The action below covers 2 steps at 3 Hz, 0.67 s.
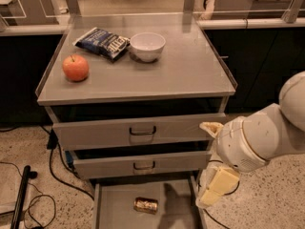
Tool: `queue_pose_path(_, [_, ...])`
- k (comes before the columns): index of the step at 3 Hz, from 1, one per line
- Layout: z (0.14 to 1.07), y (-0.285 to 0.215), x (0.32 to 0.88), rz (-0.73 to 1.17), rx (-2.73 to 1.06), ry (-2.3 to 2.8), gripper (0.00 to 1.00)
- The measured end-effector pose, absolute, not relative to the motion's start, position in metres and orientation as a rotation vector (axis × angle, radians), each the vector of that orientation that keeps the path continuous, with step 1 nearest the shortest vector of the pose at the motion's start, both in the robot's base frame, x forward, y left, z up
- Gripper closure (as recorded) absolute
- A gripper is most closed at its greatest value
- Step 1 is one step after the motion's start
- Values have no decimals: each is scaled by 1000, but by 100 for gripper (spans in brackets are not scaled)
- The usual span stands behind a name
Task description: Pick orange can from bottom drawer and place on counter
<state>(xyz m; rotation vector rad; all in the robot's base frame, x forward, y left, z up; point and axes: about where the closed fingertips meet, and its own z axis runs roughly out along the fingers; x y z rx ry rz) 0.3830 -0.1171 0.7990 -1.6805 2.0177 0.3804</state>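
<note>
As it lies now, orange can (pixel 146 204): on its side, mid-floor of the bottom drawer (pixel 112 213), long axis left-right across it
gripper (pixel 217 187): just past that drawer's right edge, off the can; wide open

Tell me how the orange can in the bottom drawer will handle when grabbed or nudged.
The orange can lies on its side on the flat floor of the bottom drawer, so a nudge would probably roll it. Its shiny metal skin looks smooth, likely slippery in a grip. The gripper hangs at the drawer's right edge, apart from it.
</note>
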Motion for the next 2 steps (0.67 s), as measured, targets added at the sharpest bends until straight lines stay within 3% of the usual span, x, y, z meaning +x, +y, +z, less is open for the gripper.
queue_pose_path(2, [731, -98, 406, 484, -1641, 1986, 0])
